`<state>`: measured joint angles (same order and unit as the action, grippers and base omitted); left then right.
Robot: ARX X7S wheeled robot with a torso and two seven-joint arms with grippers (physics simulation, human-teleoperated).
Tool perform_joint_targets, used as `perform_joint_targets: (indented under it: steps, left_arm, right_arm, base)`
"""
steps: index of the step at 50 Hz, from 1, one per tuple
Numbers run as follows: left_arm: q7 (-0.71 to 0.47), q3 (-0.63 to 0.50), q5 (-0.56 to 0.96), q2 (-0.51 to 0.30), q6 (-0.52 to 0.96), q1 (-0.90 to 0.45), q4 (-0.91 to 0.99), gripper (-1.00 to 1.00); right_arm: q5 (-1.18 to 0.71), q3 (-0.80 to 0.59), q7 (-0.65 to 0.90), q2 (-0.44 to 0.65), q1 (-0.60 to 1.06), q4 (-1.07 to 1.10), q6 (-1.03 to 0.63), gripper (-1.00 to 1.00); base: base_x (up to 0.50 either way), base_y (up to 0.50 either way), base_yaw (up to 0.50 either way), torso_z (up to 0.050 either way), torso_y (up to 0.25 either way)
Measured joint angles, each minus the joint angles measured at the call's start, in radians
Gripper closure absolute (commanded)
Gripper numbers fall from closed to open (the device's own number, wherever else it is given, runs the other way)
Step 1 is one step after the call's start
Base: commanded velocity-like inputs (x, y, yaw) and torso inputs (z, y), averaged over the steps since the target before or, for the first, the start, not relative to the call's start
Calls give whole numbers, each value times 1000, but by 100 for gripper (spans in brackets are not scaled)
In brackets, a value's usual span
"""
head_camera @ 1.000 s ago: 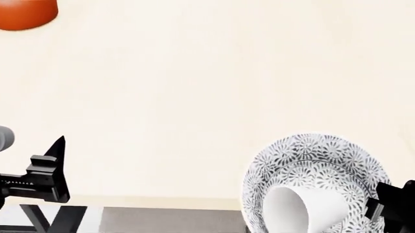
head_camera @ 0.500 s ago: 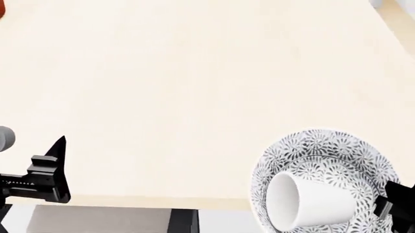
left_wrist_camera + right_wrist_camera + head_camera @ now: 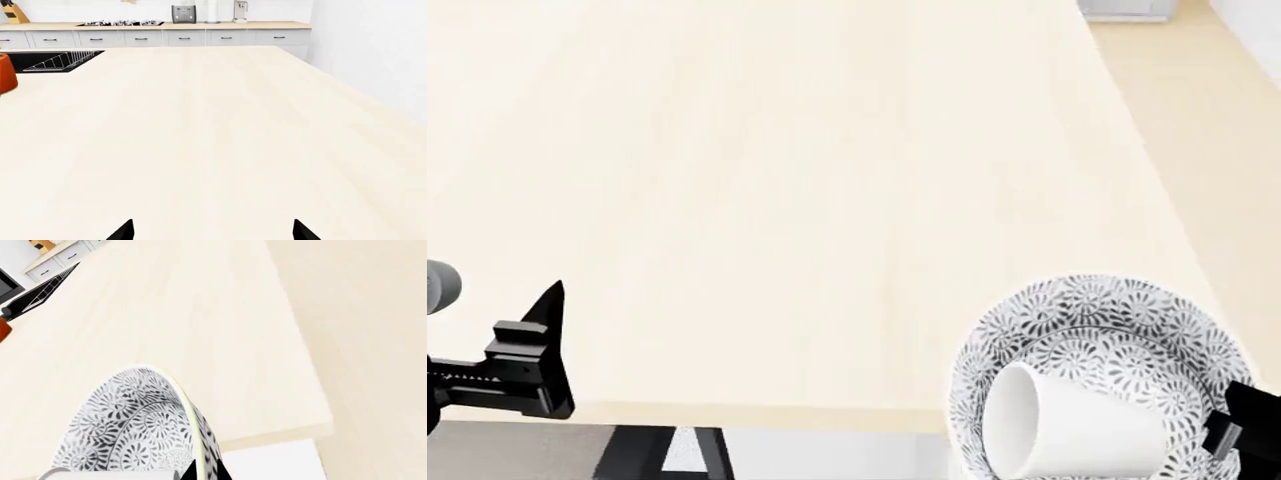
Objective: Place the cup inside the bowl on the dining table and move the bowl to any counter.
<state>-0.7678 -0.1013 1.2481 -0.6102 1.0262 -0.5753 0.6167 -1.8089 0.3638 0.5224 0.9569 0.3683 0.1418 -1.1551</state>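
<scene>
Gripping hand: right gripper (image 3: 1244,432) shows only as a black edge at the near right corner of the head view, against the bowl's right rim; the right wrist view shows a dark finger (image 3: 203,469) pinched on that rim, so it grasps the bowl.
Bowl: the bowl (image 3: 1094,375) is tilted at the near right, overhanging the dining table's near edge, its patterned inside facing up and its pale rim (image 3: 187,415) showing in the right wrist view.
Cup: the cup (image 3: 1068,425) lies on its side inside the bowl, open mouth to the left, base to the right.
Left hand: left gripper (image 3: 212,231) hangs at the near left over the table edge, well apart from the bowl; its two black fingertips (image 3: 123,231) stand wide apart with nothing between them.
Dining table: the dining table (image 3: 801,200) spreads pale cream from the near edge to the far side.
Orange pot: an orange pot (image 3: 5,74) sits at the table's far left.
Sink: a black sink with a wire rack (image 3: 53,61) lies beyond the pot.
Counter: the counter (image 3: 167,25) runs along the far wall over grey drawers, carrying a hob (image 3: 120,23) and a toaster (image 3: 183,14).
</scene>
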Motion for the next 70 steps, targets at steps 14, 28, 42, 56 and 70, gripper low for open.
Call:
perform_joint_targets:
  steps: [14,28,42,56,70]
  left_arm:
    - [4,-10,-2,1,-3,-5,-6,-100]
    - [5,-20,-10,2,-10,-1,-9,-100]
    - [13,-21,-16,-4,-21,12,-10,-100]
    - [10,-23,-13,-7,-25,15,-8,-100]
    - [7,-29,-11,-8,-25,5,-13,-100]
  right_arm:
    - [5,12,-12,5,-16,-3,8,100]
    - [16,24,-29,6,-40,-4,15,100]
    - [27,19,-38,4,-44,-6,23,100]
    - [32,22,-45,3,-59,-4,29,100]
    - [48,37,-61,-1,-82,-3,41,100]
  base:
    - [0,-500,0,0,0]
    - [0,-500,0,0,1]
    - [0,-500,0,1,0]
    - [8,-500,0,0,1]
    - [42,-500,0,0,1]
